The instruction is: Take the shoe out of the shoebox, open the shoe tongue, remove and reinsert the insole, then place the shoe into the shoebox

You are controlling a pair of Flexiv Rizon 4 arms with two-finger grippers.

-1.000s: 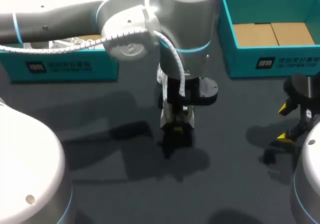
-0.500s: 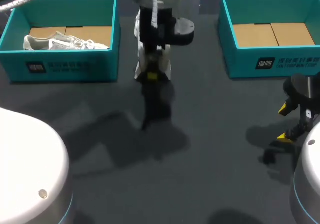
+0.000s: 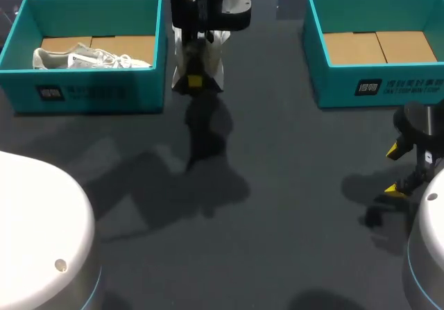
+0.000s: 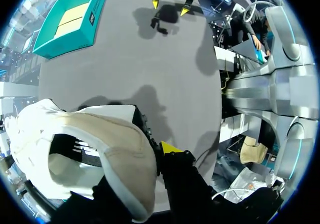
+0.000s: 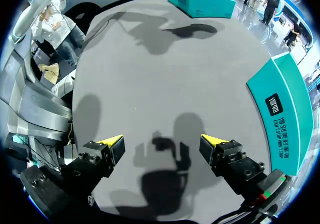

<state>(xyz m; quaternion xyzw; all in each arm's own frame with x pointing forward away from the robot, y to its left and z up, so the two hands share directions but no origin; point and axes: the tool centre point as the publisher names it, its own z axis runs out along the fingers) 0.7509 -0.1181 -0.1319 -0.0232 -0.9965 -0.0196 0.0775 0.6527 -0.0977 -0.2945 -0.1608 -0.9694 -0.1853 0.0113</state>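
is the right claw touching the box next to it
Apart. The right wrist view shows bare table between the open right claw and the box wall beside it.

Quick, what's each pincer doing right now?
Left pincer: closed on the white shoe.
Right pincer: open, holding nothing.
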